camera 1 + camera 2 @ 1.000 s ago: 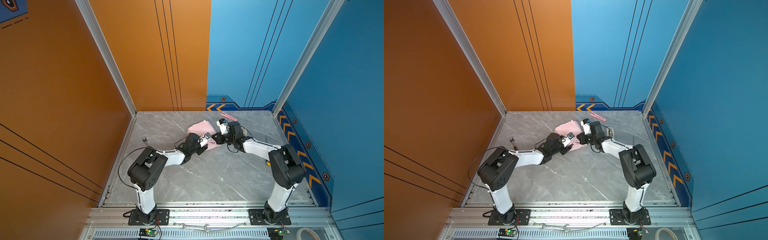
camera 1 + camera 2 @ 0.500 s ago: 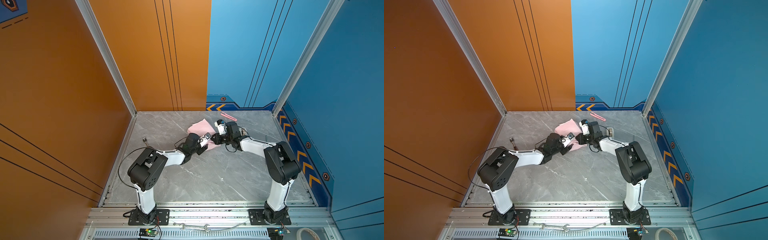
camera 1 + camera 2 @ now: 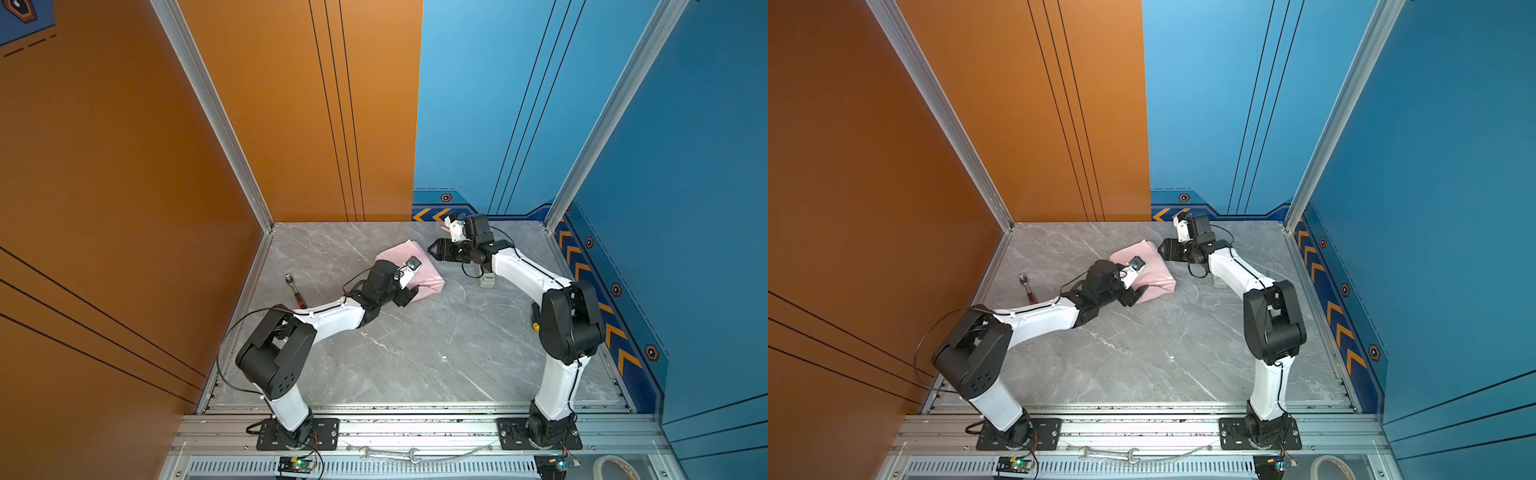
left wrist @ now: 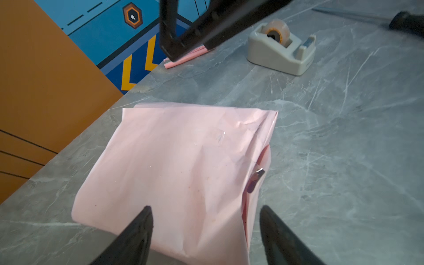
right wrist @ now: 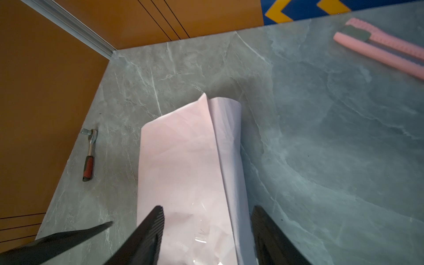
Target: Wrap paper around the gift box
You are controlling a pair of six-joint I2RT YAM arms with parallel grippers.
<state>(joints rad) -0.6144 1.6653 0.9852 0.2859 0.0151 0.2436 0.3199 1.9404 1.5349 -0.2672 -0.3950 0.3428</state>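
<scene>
The paper [image 3: 430, 279] [image 3: 1158, 279], pale pink, lies folded into a flat parcel on the grey tabletop. The gift box is hidden inside it. My left gripper [image 3: 409, 296] [image 3: 1130, 297] is open at the parcel's near end. In the left wrist view that gripper [image 4: 205, 207] straddles the paper [image 4: 183, 160] without pinching it. My right gripper [image 3: 433, 249] [image 3: 1163, 249] hangs open just above the parcel's far right corner. In the right wrist view it [image 5: 208, 207] sits over the paper [image 5: 183, 160], where a clear tape strip [image 5: 202, 238] glints.
A beige tape dispenser [image 3: 486, 281] [image 4: 280, 55] stands right of the parcel, under the right forearm. A pink cutter [image 5: 378, 50] [image 4: 185, 58] lies by the back wall. A ratchet wrench [image 3: 295, 289] [image 5: 89, 156] lies at the left. A screwdriver [image 3: 535, 320] lies near the right wall.
My right gripper has opened and drawn back from the parcel toward the back wall. The left gripper has opened wider and risen a little. The parcel has not moved.
</scene>
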